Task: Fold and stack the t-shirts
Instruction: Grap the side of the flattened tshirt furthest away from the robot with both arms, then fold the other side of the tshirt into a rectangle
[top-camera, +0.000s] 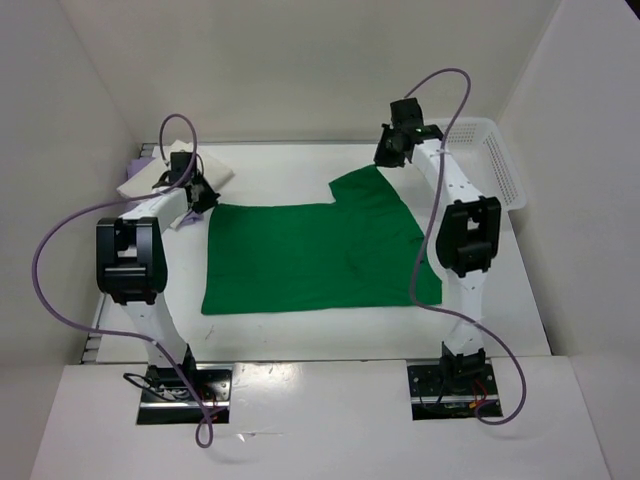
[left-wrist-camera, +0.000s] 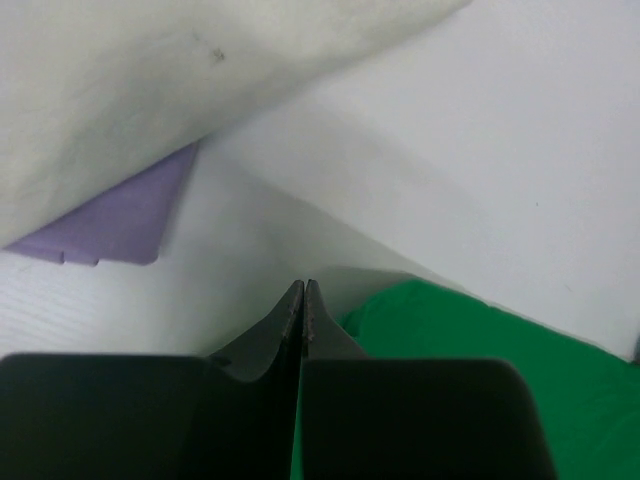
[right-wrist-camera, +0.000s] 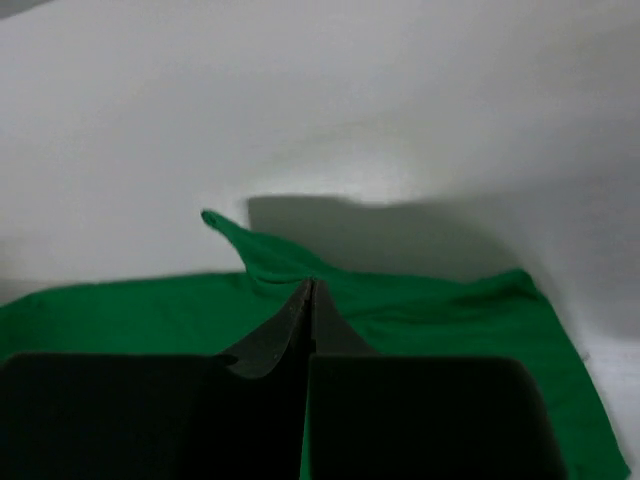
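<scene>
1. Green t-shirt (top-camera: 310, 255): lies spread flat on the bench (top-camera: 290, 330) between my two arms, with one sleeve projecting toward the far right.
2. Right gripper (right-wrist-camera: 310, 288): clenched on the far edge of the green t-shirt at that sleeve. The cloth rises in a small peak into the closed jaws.
3. Left gripper (left-wrist-camera: 304, 290): jaws pressed fully together at the far left corner of the green t-shirt. I cannot tell whether cloth is pinched.
4. Cream t-shirt (left-wrist-camera: 150, 80): lies on the lavender t-shirt (left-wrist-camera: 110, 225) at the far left corner of the bench, just beyond my left gripper.
5. White mesh basket (top-camera: 495, 160): stands at the far right corner.
</scene>
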